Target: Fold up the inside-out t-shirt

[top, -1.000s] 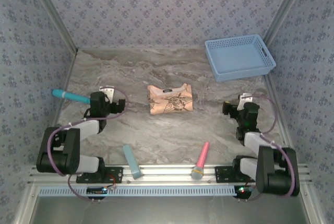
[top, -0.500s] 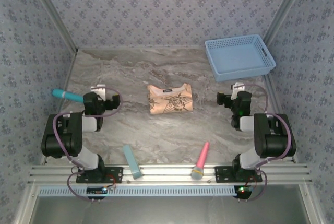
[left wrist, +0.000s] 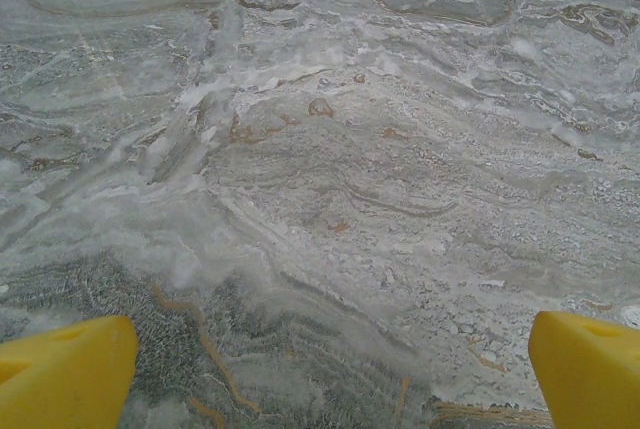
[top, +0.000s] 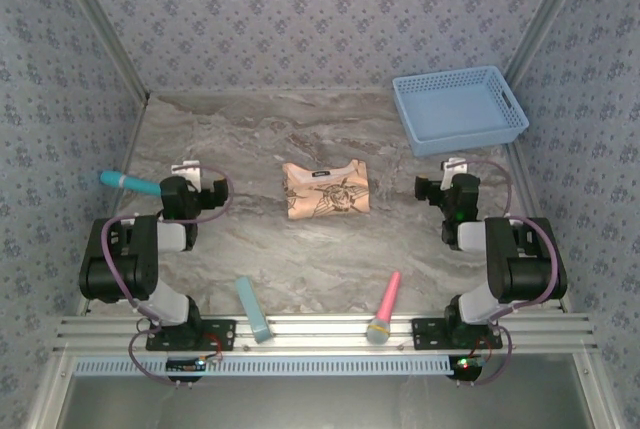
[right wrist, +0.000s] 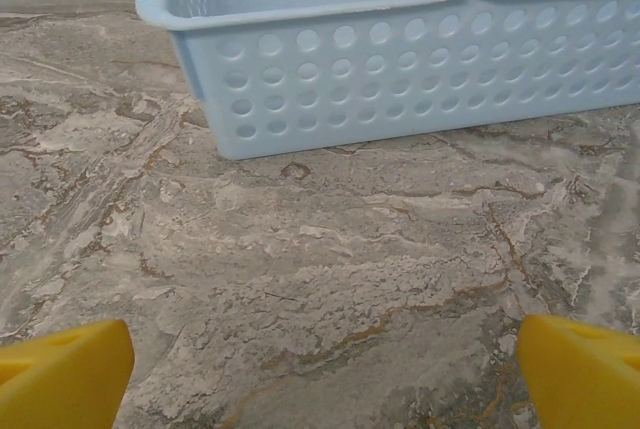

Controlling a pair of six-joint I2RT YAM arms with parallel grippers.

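Observation:
The inside-out t-shirt (top: 325,189) lies as a small folded peach-tan bundle with a brown print and a dark label, in the middle of the marble table. My left gripper (top: 192,177) hovers low over the table well to the shirt's left, and my right gripper (top: 447,177) rests well to its right; neither touches the cloth. In the left wrist view the left gripper (left wrist: 330,374) is open, its yellow fingertips (left wrist: 65,374) wide apart over bare marble. The right gripper (right wrist: 320,374) is open too, with yellow fingertips (right wrist: 60,374) at the frame corners and nothing between them.
A light blue perforated basket (top: 458,109) stands at the back right, close in front of the right gripper, where its wall (right wrist: 400,79) shows. A teal handle (top: 130,182) lies at the far left. A pale blue bar (top: 252,309) and a pink tool (top: 385,307) lie near the front rail.
Both arms drew back into a folded pose, their grippers shifting slightly toward the back, then held still. The shirt has not moved.

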